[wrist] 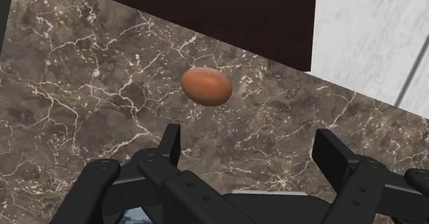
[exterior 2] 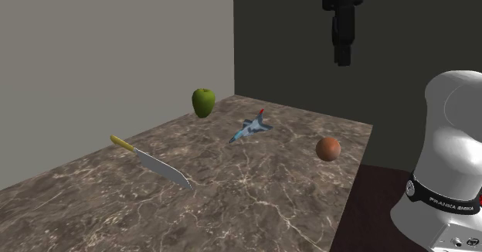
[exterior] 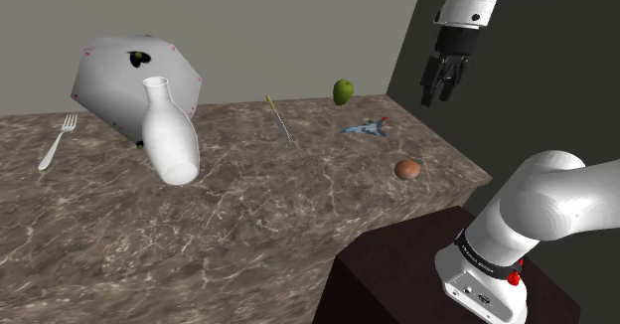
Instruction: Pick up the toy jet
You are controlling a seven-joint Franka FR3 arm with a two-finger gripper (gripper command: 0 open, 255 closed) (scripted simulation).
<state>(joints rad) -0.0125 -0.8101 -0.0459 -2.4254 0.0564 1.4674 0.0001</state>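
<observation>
gripper (exterior: 438, 91) hangs high above the counter (exterior: 248, 223), fingers wide apart, holding nothing. jet (exterior: 366, 126) lies flat on the counter between apple (exterior: 343, 92) and egg (exterior: 406, 169), well below the gripper. wrist view looks down on the egg.

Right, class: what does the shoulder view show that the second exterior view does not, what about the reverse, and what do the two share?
Shoulder view, not the second exterior: a fork, a white vase and a white hexagonal panel behind the vase.

Second exterior, not the shoulder: no further object, but the knife shows its broad blade here, where the shoulder view gives it as a thin line.

Shared: the knife, green apple, toy jet, brown egg-shaped ball, marbled counter, and the gripper hanging high above the counter.
</observation>
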